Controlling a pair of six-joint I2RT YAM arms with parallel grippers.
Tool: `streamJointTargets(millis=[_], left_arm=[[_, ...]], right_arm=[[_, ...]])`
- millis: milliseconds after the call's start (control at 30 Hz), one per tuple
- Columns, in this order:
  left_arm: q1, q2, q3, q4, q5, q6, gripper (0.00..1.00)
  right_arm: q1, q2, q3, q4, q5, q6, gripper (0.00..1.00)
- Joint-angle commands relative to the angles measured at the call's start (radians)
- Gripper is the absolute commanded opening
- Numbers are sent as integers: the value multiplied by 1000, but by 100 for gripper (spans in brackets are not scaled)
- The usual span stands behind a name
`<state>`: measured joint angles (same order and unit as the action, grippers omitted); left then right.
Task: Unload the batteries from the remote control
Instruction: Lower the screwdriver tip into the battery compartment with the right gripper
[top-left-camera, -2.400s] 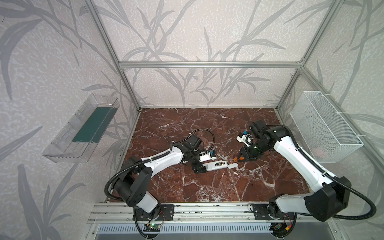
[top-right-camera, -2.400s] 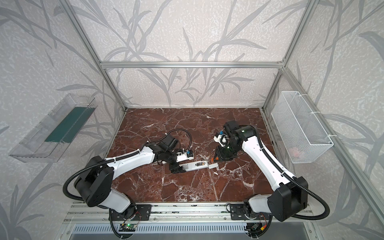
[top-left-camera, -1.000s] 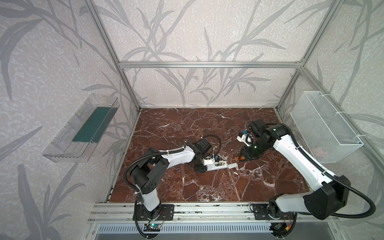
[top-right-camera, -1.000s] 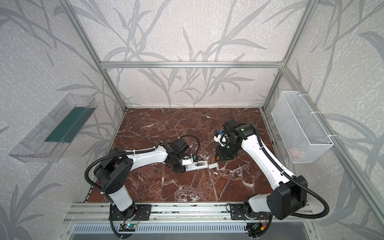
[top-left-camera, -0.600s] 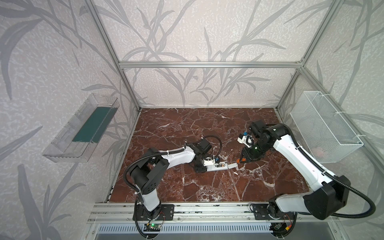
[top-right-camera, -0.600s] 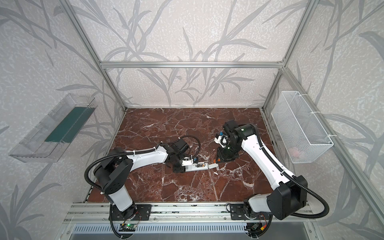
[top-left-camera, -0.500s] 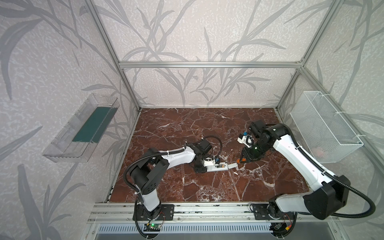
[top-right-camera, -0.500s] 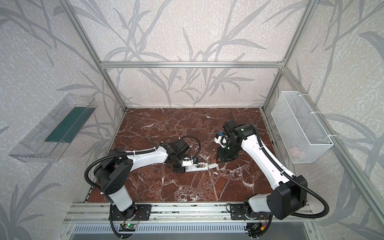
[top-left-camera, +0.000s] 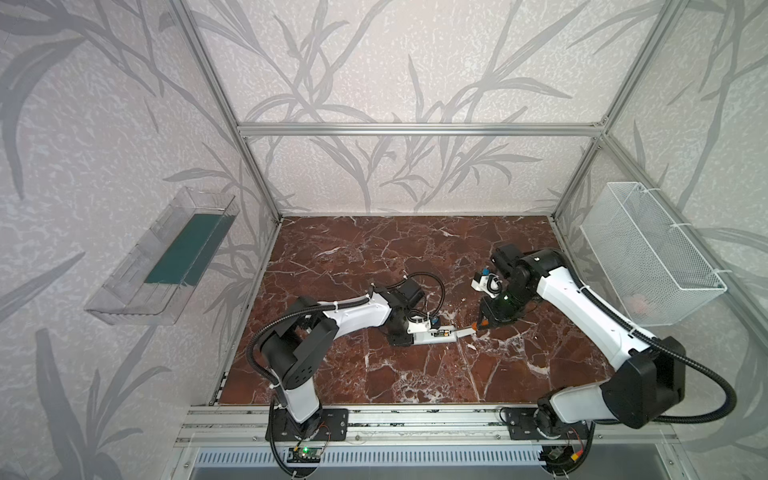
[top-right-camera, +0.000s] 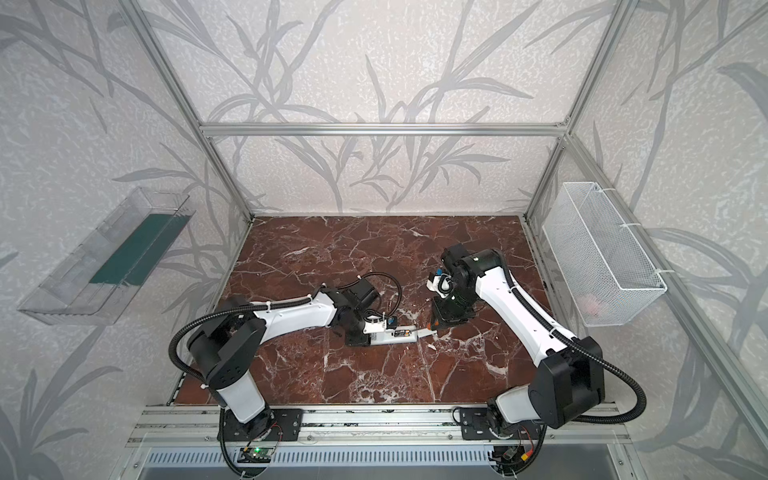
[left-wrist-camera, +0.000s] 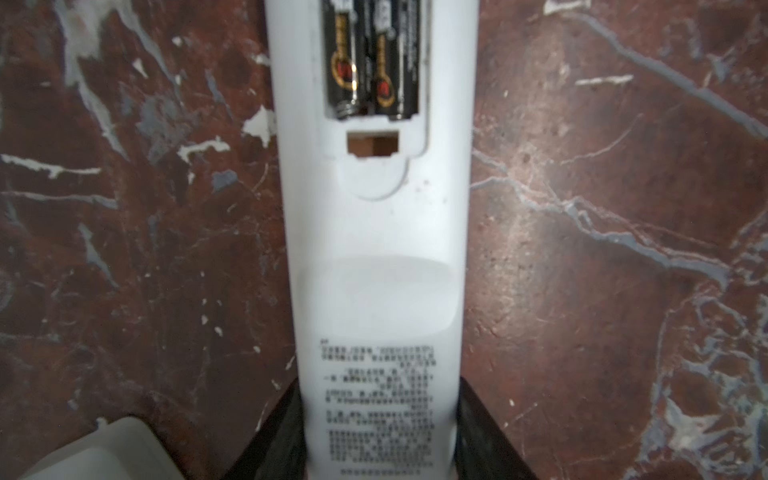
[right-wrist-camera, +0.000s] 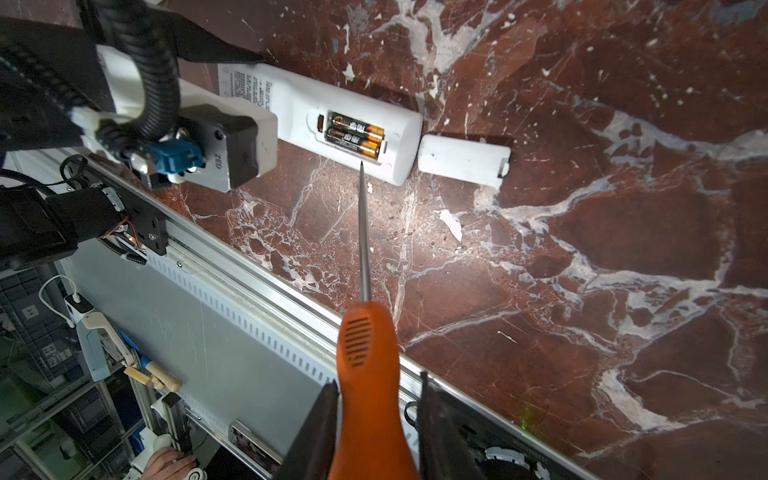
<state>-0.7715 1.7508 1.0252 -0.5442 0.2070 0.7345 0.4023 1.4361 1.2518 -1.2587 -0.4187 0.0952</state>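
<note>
The white remote control (top-left-camera: 432, 336) (top-right-camera: 392, 336) lies back up on the marble floor, its battery compartment open. Two batteries (left-wrist-camera: 370, 62) (right-wrist-camera: 355, 135), dark with gold markings, sit side by side in it. My left gripper (left-wrist-camera: 380, 436) is shut on the remote's printed end (left-wrist-camera: 374, 395). The loose white cover (right-wrist-camera: 463, 160) lies just off the remote's other end. My right gripper (right-wrist-camera: 376, 424) is shut on the handle of an orange-handled screwdriver (right-wrist-camera: 368, 353). Its thin tip (right-wrist-camera: 361, 166) points at the compartment's edge beside the batteries; I cannot tell whether it touches.
A white wire basket (top-left-camera: 648, 253) hangs on the right wall and a clear tray (top-left-camera: 166, 257) on the left wall. An aluminium rail (top-left-camera: 374, 419) runs along the front edge. The left wrist camera block (right-wrist-camera: 224, 145) sits close beside the compartment.
The left arm has folded its elbow in toward the remote and closed its gripper on it. The right gripper with the screwdriver has edged slightly toward the remote's open end.
</note>
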Motion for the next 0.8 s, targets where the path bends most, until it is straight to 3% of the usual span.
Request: streamJointTargets(millis=[0,767], left_arm=[[-14,4,-20,-68,18,39,33],[-19,19,-19,-68,4,34,32]], right_arm=[[6,23,-8,4,0,-14,0],[6,73,-52,54,-2,-15,0]])
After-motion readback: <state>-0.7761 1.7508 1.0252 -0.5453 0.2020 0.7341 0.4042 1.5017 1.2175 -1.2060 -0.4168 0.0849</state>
